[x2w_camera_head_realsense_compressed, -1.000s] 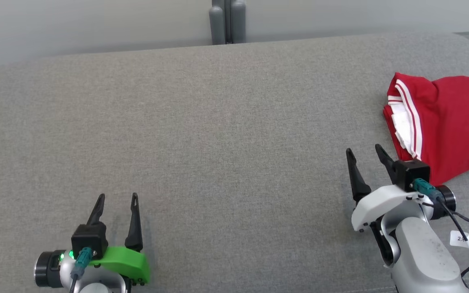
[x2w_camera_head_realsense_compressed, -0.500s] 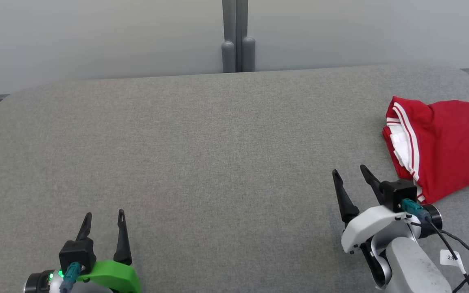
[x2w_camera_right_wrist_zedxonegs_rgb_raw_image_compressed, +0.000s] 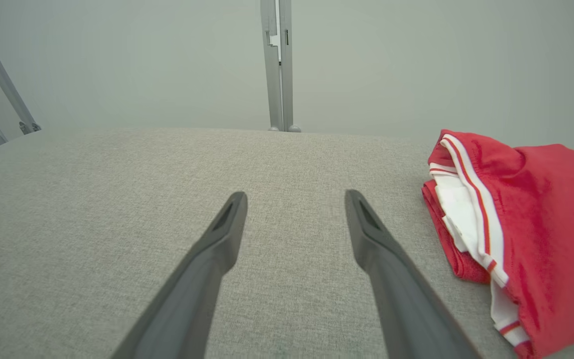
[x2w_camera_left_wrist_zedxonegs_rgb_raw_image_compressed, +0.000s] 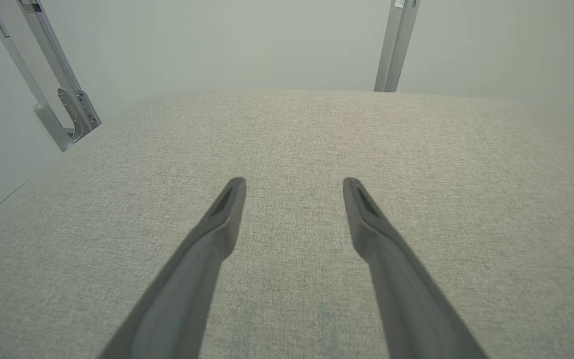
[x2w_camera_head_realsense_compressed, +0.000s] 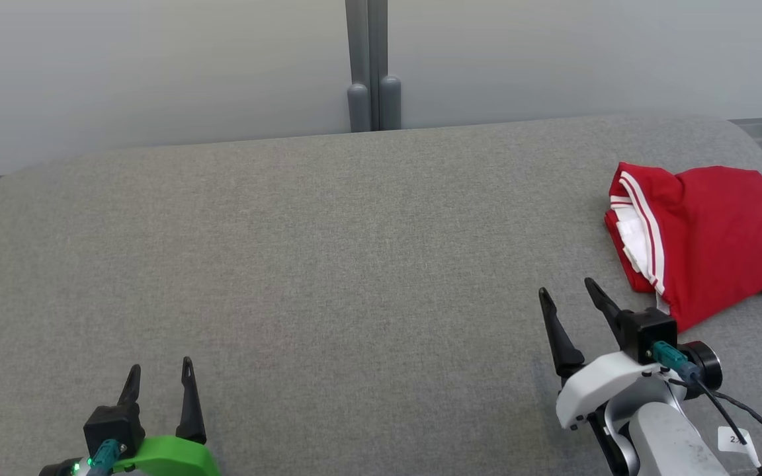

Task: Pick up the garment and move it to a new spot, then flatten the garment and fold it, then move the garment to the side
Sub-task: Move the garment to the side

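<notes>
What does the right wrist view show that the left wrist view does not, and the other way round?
Right wrist view, not the left: the red garment with white stripes, lying to the side of the open right gripper, apart from its fingers. Left wrist view, not the right: the open left gripper. Both: the grey upholstered surface, the pale wall and a grey metal post.

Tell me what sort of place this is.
Probably a robot test bay rather than a home: a grey fabric-covered work surface, bare pale partition panels joined by a metal post, and a red garment with white stripes lying on it.
</notes>
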Robot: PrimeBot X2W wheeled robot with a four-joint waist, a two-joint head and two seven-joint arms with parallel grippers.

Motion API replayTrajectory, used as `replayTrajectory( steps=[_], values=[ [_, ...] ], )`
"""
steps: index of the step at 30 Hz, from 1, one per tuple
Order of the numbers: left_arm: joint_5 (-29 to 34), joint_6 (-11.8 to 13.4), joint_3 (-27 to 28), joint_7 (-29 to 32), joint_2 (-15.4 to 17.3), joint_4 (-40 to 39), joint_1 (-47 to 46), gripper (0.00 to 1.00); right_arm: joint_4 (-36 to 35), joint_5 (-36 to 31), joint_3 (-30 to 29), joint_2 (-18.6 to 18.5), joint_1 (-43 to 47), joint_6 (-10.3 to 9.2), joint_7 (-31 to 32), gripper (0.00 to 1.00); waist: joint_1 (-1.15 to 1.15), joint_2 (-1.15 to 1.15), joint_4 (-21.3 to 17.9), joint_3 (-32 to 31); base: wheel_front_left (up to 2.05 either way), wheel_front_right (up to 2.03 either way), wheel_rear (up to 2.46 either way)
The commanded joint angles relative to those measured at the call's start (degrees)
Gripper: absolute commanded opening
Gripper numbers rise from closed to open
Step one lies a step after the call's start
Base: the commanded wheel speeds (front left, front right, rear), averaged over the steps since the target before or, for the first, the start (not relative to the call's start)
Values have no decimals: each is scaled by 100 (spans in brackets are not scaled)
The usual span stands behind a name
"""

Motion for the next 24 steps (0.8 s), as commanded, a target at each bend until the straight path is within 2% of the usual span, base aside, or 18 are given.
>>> replayTrajectory(
  steps=[1, 14, 24],
  values=[
    [-20, -15, 3, 3, 11, 8, 51, 100, -29, -43, -4, -15, 74, -10, -12, 100, 0, 0, -12, -4, 0, 0, 0],
    [-70, -126, -43, 3, 11, 187, 13, 100, -2, -49, 69, -15, 158, -10, -12, 100, 0, 0, -38, -11, 0, 0, 0],
    [-57, -107, -64, 3, 12, 232, 57, 100, 30, -30, 56, -18, 145, -11, -12, 100, 0, 0, -78, -5, 0, 0, 0]
  ],
)
